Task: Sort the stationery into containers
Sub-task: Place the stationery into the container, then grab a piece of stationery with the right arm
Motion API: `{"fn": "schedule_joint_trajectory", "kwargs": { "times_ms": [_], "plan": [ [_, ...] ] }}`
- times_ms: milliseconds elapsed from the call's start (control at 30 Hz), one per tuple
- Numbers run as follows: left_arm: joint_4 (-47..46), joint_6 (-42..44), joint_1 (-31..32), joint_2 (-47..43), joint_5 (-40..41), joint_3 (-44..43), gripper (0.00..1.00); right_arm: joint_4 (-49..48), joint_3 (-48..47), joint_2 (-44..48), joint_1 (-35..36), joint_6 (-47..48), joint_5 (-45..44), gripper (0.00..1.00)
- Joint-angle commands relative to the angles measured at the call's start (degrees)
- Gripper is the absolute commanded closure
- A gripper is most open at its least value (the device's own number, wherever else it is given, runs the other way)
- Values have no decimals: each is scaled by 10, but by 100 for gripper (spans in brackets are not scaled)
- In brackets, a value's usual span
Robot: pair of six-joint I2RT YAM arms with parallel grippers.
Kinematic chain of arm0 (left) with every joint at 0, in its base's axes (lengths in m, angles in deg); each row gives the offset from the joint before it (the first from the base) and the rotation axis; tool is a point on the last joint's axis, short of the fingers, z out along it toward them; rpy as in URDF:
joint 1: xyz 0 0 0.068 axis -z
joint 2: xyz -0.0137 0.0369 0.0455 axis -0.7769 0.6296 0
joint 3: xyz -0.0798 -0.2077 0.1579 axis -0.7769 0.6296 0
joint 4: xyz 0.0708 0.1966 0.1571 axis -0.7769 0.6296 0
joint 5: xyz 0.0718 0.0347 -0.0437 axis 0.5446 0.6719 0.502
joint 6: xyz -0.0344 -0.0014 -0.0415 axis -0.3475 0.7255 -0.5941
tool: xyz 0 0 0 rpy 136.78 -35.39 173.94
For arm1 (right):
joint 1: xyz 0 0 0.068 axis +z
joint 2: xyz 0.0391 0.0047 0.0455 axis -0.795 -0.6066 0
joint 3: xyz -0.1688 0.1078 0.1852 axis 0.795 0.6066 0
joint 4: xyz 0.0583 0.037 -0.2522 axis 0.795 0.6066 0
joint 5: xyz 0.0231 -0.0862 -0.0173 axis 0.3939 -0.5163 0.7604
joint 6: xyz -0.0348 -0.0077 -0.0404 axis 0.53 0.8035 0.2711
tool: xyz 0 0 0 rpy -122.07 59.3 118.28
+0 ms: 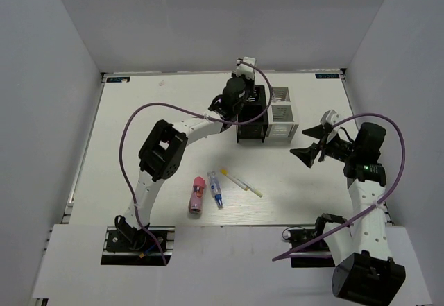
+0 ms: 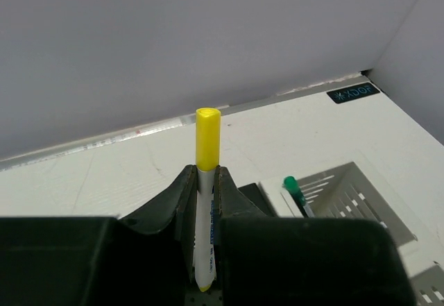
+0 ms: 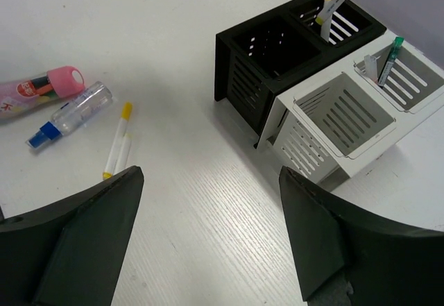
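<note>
Your left tool [image 2: 201, 181] is clamped on a thin white pen with a yellow cap [image 2: 207, 136], directly above the black slotted organiser box [image 3: 239, 77]. The pen's long axis stands upright, with the cap pointing up above the pads and the lower end pointing down toward the box beneath the tool.

Your right tool [image 3: 210, 181] hangs wide and empty over the tabletop [image 1: 139, 112]. The white slotted organiser box [image 3: 305, 146] is just ahead of it, touching the black one.

I judge you partway through. A green-ended pen [image 3: 390, 60] stands in the white box and a yellow-ended pen [image 3: 325, 9] leans in the black one. Ahead and left of your right tool, unsorted, lie:
- a stubby pink tube [image 1: 198, 193]
- a short clear blue-tipped tube [image 1: 216, 189]
- loose yellow-ended pens [image 1: 241, 181], seemingly two
</note>
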Motion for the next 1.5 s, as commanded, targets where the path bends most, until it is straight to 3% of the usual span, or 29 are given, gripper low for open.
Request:
{"fn": "schedule_joint_trajectory", "kwargs": {
  "times_ms": [0, 167, 200, 300, 400, 467, 500, 533, 600, 633, 733, 833, 967, 1067, 1300, 1467],
  "plan": [
    [-40, -21, -9, -24, 0, -32, 100, 5, 2, -10, -3, 23, 23, 16],
    [-2, -21, -15, -6, -13, -52, 100, 6, 1, -26, -3, 26, 33, 16],
    [5, -21, -15, -1, -20, -52, 100, 7, 2, -27, -3, 26, 32, 11],
    [10, -21, -15, -1, -20, -38, 100, 22, -6, -37, -3, 39, 34, 10],
    [0, -21, -15, -1, -20, -17, 91, 90, -28, -66, 0, 78, 48, 10],
    [-1, -21, -15, 4, -20, -17, 76, 143, -56, -86, -3, 139, 65, 10],
    [-1, -21, -15, 4, -20, -17, 76, 184, -64, -105, -3, 139, 69, 10],
    [-1, -21, -15, 4, -20, -17, 59, 201, -71, -115, -2, 193, 82, 10],
    [-1, -26, -15, 4, -20, -6, 41, 243, -98, -152, -1, 220, 91, 10],
    [-6, -26, -15, 4, -20, -6, 31, 259, -106, -158, -1, 239, 91, 17],
    [0, -26, -15, -15, -20, -1, 19, 268, -113, -180, 4, 255, 86, 43],
    [0, -26, -15, -52, -32, 19, 16, 232, -102, -172, 22, 249, 63, 47],
    [42, -2, -9, -121, -38, 46, 11, 95, -64, -138, 77, 129, -21, 47],
    [128, -2, -4, -174, -46, 71, 4, 56, -48, -134, 161, 91, -103, 43],
    [275, -45, -4, -380, -28, 225, 1, 8, -60, -236, 374, 18, -323, 39],
    [397, -91, -10, -508, 1, 335, 1, -3, -78, -317, 457, -14, -439, 37]
  ]
}}
